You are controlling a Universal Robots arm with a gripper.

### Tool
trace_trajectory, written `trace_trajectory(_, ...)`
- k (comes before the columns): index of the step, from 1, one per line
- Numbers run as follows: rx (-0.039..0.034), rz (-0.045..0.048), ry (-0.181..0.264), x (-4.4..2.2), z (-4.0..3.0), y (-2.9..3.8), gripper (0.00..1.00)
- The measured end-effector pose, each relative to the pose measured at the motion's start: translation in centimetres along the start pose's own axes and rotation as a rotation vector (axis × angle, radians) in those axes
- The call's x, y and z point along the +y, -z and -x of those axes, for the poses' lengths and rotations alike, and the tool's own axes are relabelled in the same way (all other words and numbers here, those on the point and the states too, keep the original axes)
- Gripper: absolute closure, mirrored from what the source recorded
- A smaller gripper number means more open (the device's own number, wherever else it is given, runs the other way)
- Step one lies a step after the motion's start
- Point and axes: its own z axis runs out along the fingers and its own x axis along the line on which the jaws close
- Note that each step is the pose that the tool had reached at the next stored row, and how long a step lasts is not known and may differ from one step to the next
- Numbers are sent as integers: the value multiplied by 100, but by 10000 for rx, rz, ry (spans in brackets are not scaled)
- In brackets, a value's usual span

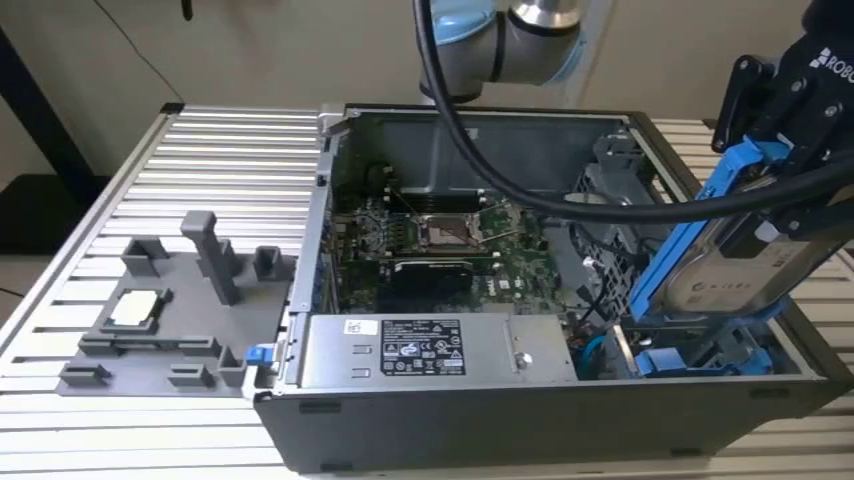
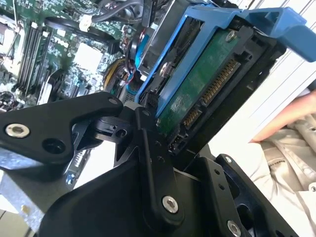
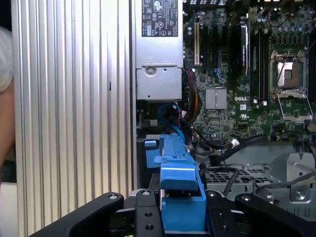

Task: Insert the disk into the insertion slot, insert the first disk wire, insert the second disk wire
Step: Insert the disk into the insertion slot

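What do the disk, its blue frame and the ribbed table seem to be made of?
The disk: likely metal, dull silver-grey casing with a pale label. The frame: probably moulded plastic, uniform bright blue with a soft gloss. The table: looks like extruded aluminium, pale metallic sheen, straight parallel ribs.

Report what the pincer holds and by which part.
The pincer holds the disk by its upper, connector end, clamped across its blue carrier.
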Motion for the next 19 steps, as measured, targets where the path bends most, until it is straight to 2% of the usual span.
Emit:
trace_trajectory(6, 0, 2, 0, -39, 2, -79, 67)
trace_trajectory(14, 1, 35, 0, -134, 11, -172, 67)
trace_trajectory(19, 2, 51, 0, -171, 16, -249, 67)
